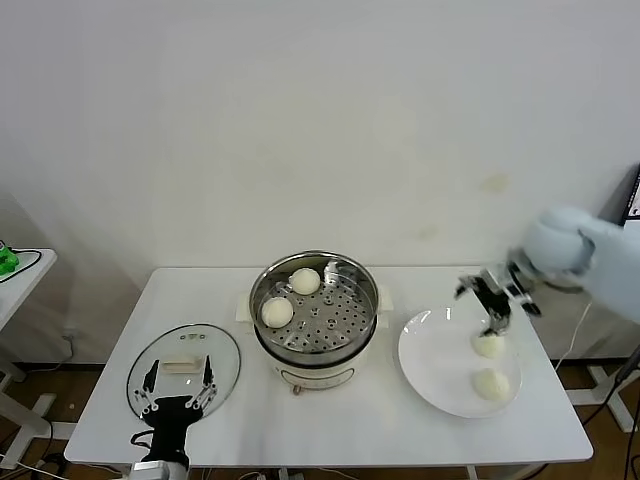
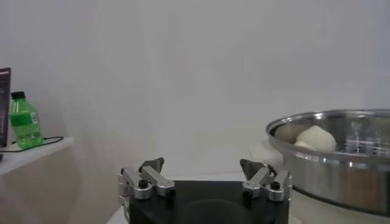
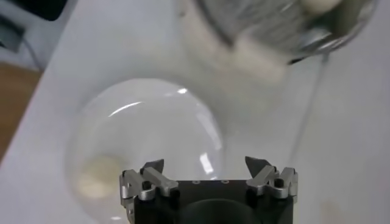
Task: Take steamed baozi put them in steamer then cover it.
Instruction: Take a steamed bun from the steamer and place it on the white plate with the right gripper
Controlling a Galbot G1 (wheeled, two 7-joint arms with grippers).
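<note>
- Cream-white buns were split between two places: two steamed baozi [image 1: 291, 297] lay on the perforated tray inside the steamer [image 1: 366, 322], and two more baozi [image 1: 490, 365] lay on the white plate [image 1: 425, 355], which stood on the table [image 1: 400, 420] just beside the steamer on the robot's right.
- On the plate, one bun [image 1: 488, 345] lay on the wall side and the other [image 1: 490, 384] nearer the table's front edge; they sat close together but apart.
- Right hand [image 1: 493, 300] hung over the wall-side edge of the plate, just above and slightly wall-side of the first bun. Judged from this, the bun lay below the hand and a little toward the front edge, so a short descent was what the next pick called for.
- Being round, the buns showed no long axis, so approach angle looked unimportant.
- Fingers of the right hand stood wide apart in its wrist view, holding and touching nothing.
- Left hand [image 1: 178, 393] was parked over the glass lid [image 1: 155, 362], which lay flat on the table on the steamer's other side; its fingers also stood wide apart and empty.
- Right arm was plainly the nearer to the plate's buns; the left was the nearer to the lid.
- Steamer remained uncovered.
</note>
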